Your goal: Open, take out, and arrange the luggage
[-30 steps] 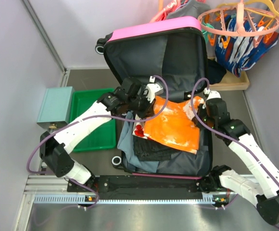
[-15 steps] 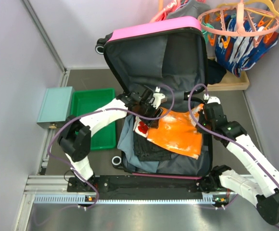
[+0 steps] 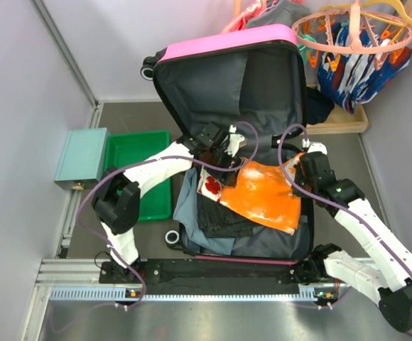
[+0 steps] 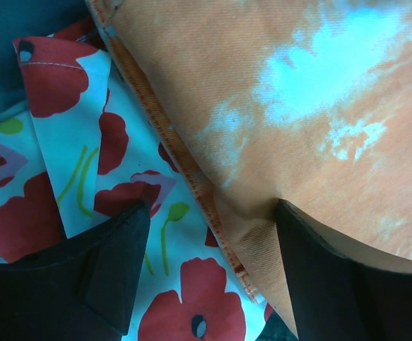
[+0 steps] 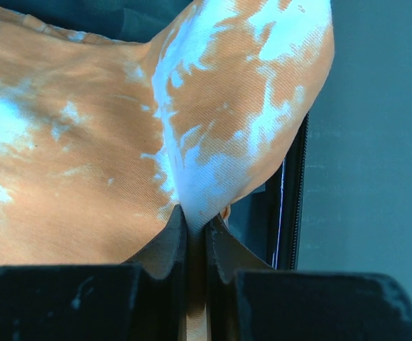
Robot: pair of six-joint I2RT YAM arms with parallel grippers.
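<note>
The luggage [image 3: 213, 85] is seen lying open on a dark grey floor [image 3: 128, 114], with its pink-edged lid propped up toward pale lilac walls [image 3: 21, 106]. Inside it, an orange cloth [image 3: 263, 195] is pinched tight at the luggage's right side by the right gripper [image 5: 195, 222]. The left gripper [image 4: 209, 213] is spread wide over the cloth's hem and a poppy-print fabric [image 4: 170, 298]. A green tray [image 3: 131, 153] is set left of the luggage.

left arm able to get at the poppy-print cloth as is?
Probably yes: the left gripper hangs open right over the poppy-print cloth; only the orange garment overlaps one side of it at the hem.
</note>
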